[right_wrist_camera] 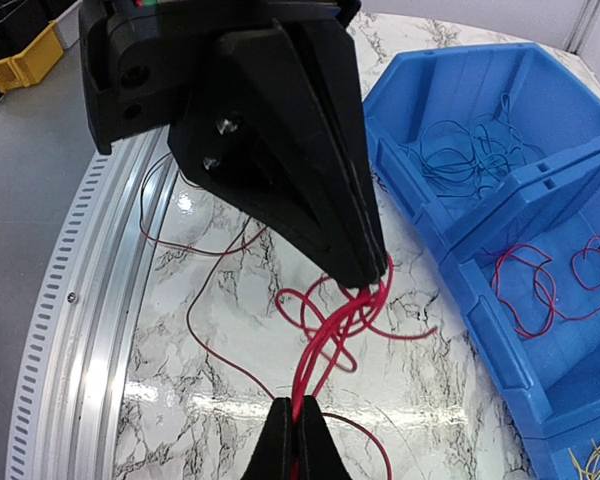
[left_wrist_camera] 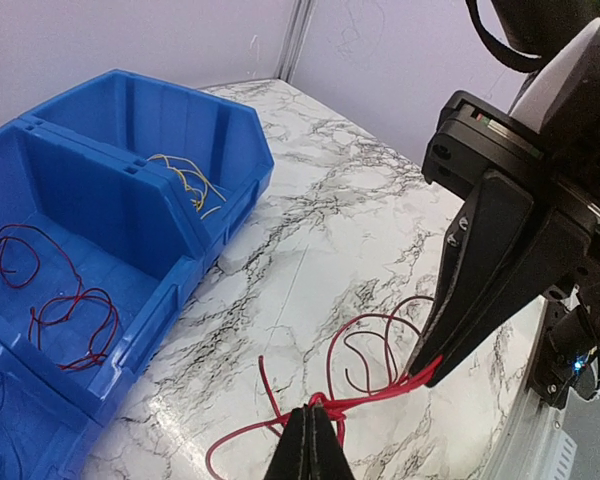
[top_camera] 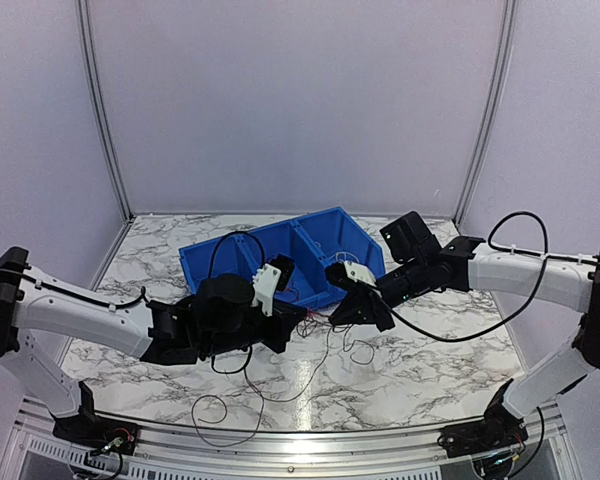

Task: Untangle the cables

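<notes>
left gripper (left_wrist_camera: 313, 432) and right gripper (right_wrist_camera: 294, 420) are both pinching the red cables (right_wrist_camera: 332, 325) just near of the blue bin (left_wrist_camera: 220, 140); sorted wires (left_wrist_camera: 75, 315) are lying inside, dark loops (top_camera: 210, 408) are waiting on the table (top_camera: 430, 370).

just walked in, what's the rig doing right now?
Both arms are on one red cable bundle over the marble table, in front of the blue bin. The left gripper and the right gripper are each shut on it, tips close together, loose red loops spreading around them. The bin's compartments hold red wires, yellow wires and dark blue wires, sorted apart.
</notes>
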You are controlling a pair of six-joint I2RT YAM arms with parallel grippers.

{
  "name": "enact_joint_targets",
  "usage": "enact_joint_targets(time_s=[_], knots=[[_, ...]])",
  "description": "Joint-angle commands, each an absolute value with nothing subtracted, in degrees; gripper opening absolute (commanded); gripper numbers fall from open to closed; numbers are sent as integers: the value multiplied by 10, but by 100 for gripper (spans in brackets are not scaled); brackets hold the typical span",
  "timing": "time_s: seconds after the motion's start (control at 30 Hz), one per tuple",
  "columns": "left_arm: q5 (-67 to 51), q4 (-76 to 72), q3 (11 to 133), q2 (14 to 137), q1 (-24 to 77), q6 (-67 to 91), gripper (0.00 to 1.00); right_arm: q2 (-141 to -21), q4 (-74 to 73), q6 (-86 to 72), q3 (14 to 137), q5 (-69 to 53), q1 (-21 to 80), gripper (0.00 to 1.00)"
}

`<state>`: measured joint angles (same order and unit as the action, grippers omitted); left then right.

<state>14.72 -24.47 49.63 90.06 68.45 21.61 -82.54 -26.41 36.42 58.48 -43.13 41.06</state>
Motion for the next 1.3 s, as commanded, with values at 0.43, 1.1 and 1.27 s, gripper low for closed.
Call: enact_joint_targets(time_s=[0.43,1.1,1.27], knots=[[231,-266,368,750,662,217,0,-808,-251,370,575,-429,393,0],[-9,-267,437,867,654,326,30,-798,-242,372,571,-423,397,0],[-21,-274,454,891,653,330,29,-800,-245,375,570,-423,399,0]])
